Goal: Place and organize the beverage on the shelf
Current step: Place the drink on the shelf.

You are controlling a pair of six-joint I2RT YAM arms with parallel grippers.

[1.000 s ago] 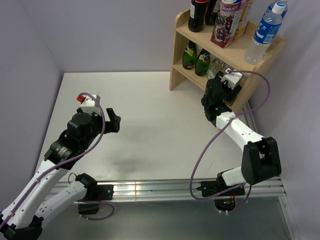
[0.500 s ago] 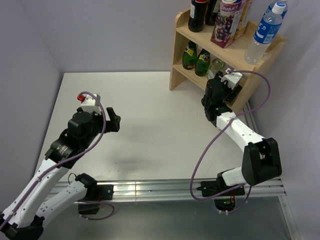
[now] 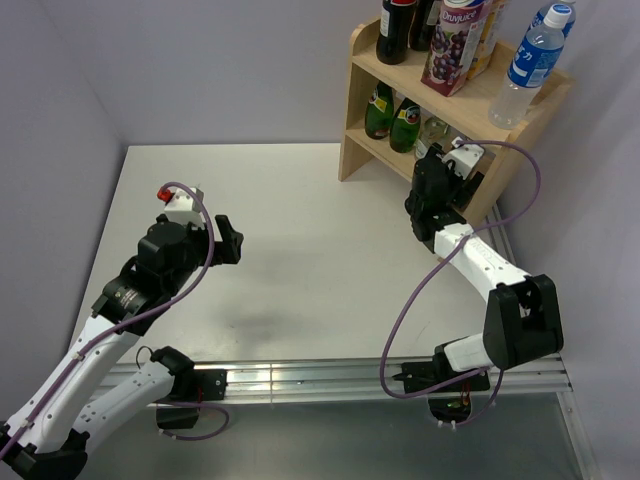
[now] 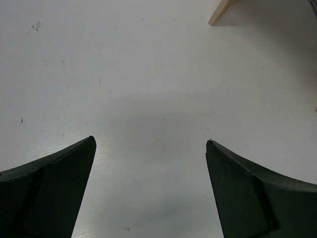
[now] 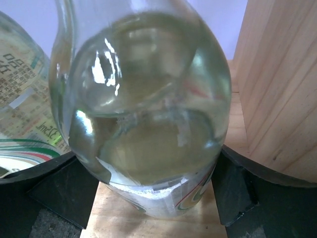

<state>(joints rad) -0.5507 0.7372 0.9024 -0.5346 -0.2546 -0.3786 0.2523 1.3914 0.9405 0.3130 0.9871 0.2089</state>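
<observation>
Two jaws of the left gripper (image 4: pixel 151 144) stand spread wide above the table (image 3: pixel 300 220), holding nothing. Right of it, the shelf (image 3: pixel 352 110) carries cola bottles (image 3: pixel 397 30), a carton (image 3: pixel 455 40) and a water bottle (image 3: pixel 525 65) on top, with green bottles (image 3: pixel 380 108) below. The right gripper (image 5: pixel 148 168) flanks a clear bottle (image 5: pixel 148 99) standing on the lower tier; whether it is gripping the bottle cannot be determined.

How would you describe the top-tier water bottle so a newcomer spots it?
Find the wooden shelf at the far right corner of the table and look at its top tier. At the right end, beside the purple grape juice carton and past the dark bottles, stands the water bottle. It is clear plastic with a blue label.
</observation>
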